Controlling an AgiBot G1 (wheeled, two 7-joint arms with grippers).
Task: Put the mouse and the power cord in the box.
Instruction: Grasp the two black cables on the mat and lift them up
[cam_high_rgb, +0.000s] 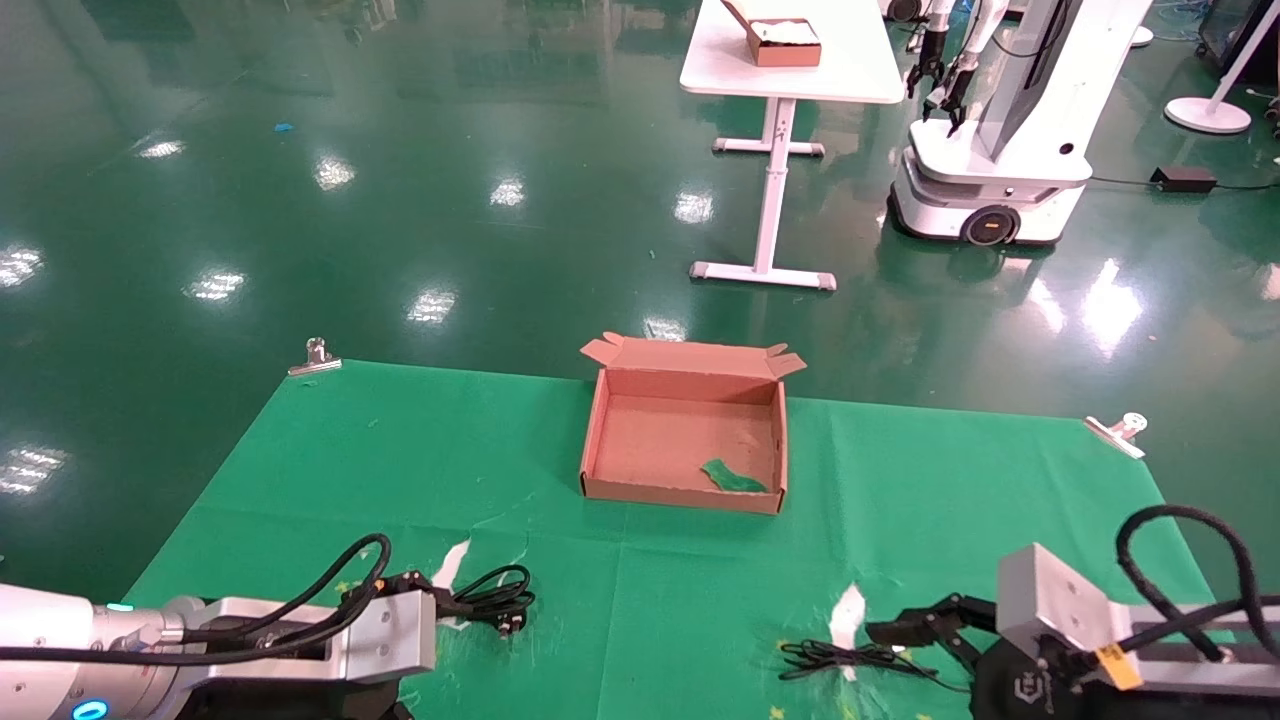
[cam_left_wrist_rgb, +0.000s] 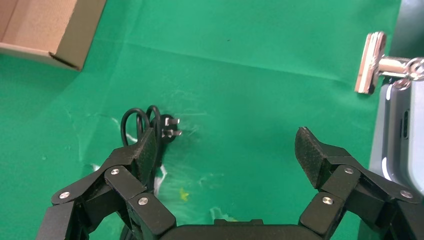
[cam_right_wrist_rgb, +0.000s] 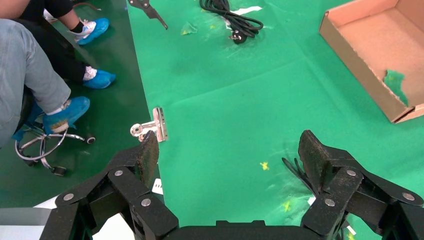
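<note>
Both end effectors hang low over the near edge of the surface with their black, rubber-padded fingers spread apart and nothing between them: the left end effector (cam_left_wrist_rgb: 227, 150) just beside the power cord, the right end effector (cam_right_wrist_rgb: 227, 155) close over a thin cable bundle.

Green cloth (cam_high_rgb: 400, 450) covers the surface, smooth but scuffed with pale torn patches near the front, and pinned at its far corners by metal binder clips (cam_high_rgb: 315, 357).

Brown and corrugated, the box (cam_high_rgb: 684, 492) sits at the middle of the cloth's far edge. It is a shallow rectangular tray, open upward, with small flaps splayed out from its far edge and its long axis running left to right in the head view. A green scrap (cam_high_rgb: 733, 476) lies inside against its near right corner.

Toward the left front, well apart from the box, the power cord (cam_high_rgb: 493, 593) is a thick black cable gathered in a loose loop; its chunky plug (cam_high_rgb: 509, 624) lies at the near end, metal prongs showing in the left wrist view.

At the right front, the thin black cable (cam_high_rgb: 840, 658) lies in a flat bundle stretched left to right. I cannot make out the body of the mouse; the right arm covers that spot.
</note>
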